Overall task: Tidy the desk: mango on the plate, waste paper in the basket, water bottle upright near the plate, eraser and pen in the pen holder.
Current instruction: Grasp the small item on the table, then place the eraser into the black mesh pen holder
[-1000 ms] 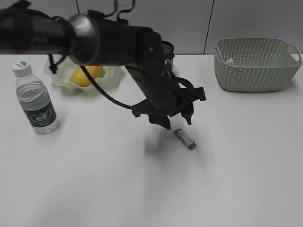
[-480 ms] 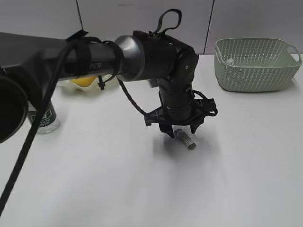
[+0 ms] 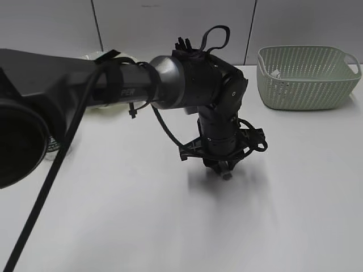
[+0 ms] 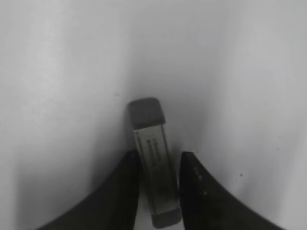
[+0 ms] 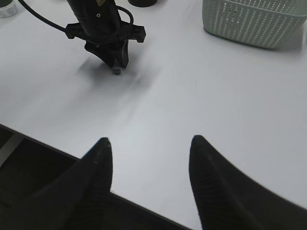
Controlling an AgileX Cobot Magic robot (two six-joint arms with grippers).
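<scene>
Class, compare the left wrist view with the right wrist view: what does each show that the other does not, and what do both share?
Only the left wrist view shows the eraser's printed sleeve and dark end, lying between the left gripper's fingers. Only the right wrist view shows the basket, the desk's near edge and the right gripper, open above it. Both show the eraser on the white desk and the left gripper.

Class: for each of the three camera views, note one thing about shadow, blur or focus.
Exterior view: the near arm is a big dark blur; soft shadow lies under the left pincer. Left wrist view: the eraser is soft, desk shaded. Right wrist view: the right pincer's fingers are blurred.
</scene>
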